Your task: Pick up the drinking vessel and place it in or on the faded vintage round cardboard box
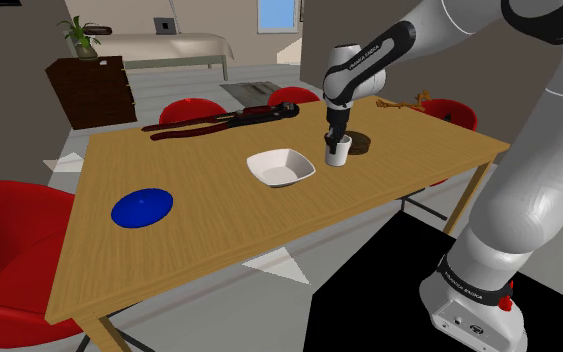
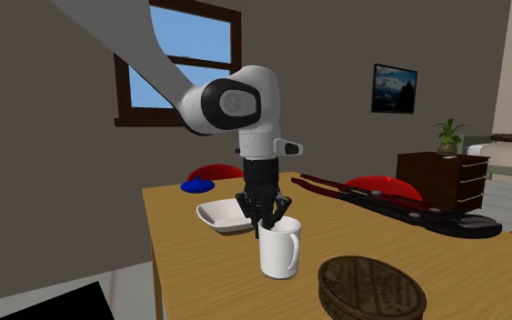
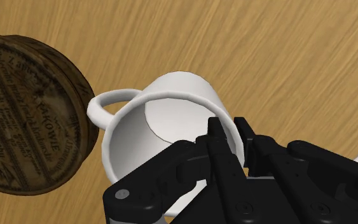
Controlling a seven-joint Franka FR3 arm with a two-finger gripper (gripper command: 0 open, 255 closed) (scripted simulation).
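Wrist view: the pincer (image 3: 230, 135) pinches the rim wall of the white mug (image 3: 171, 95), one finger inside, one outside. The mug stands on the table (image 3: 285, 51), just beside the round brown box (image 3: 25, 114). Grasp appears made; lift and placement are not yet done.

Above the black stand (image 1: 369, 300), the arm (image 1: 539, 170) was glossy white, rounded links joined by dark bands with small white lettering, a red mark just above the stand, and, farthest from it, an all-black gripper (image 3: 233, 130) with screws at its fingers' (image 3: 217, 149) roots.
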